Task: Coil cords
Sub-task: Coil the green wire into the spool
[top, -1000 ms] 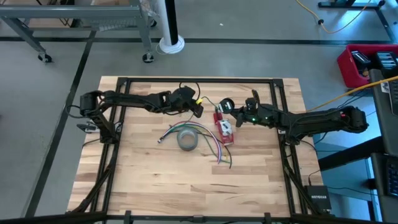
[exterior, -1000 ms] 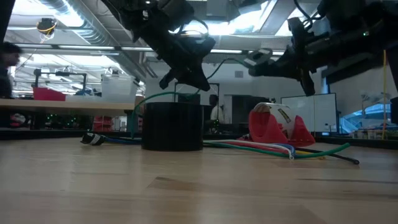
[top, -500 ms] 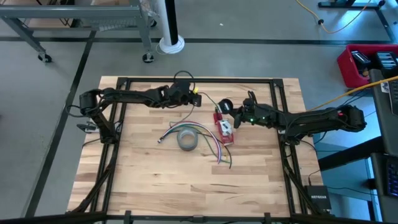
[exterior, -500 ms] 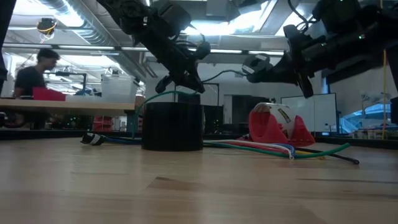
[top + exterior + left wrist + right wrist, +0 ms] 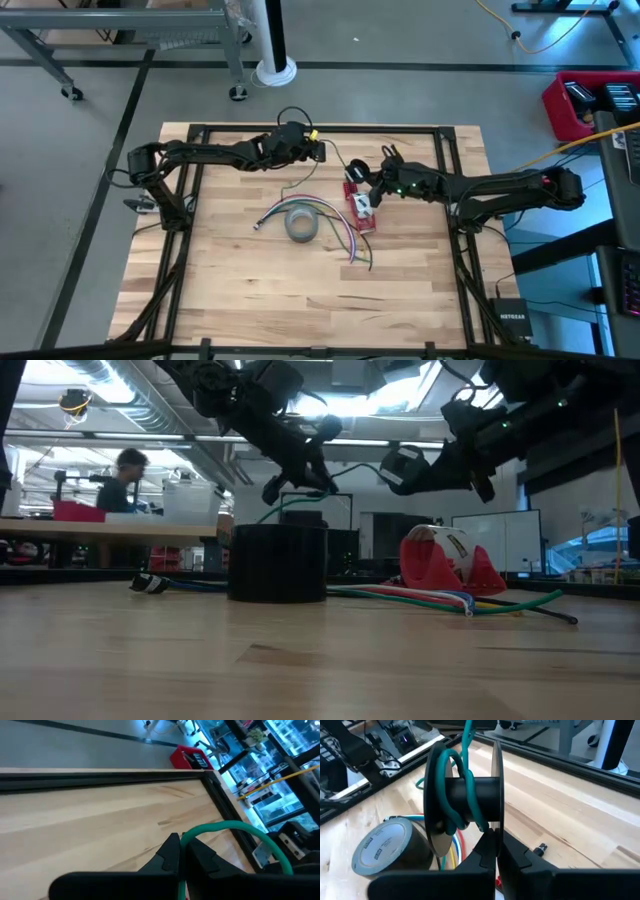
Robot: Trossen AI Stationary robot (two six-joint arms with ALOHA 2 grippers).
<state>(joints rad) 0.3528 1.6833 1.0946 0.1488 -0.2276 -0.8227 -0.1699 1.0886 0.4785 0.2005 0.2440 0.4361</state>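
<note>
High view: overhead, slanting down, whole table point(image 5: 250, 290) and both arms. Low view: tabletop height, level across the wood into the room. Wrist views: close, forward past each arm's fingers. High, low and right wrist views share the tape roll point(image 5: 301, 224).

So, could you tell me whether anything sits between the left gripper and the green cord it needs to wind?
Nothing visible does: the left gripper is shut on the green cord, which runs to the spool gripped by the right gripper.
</note>
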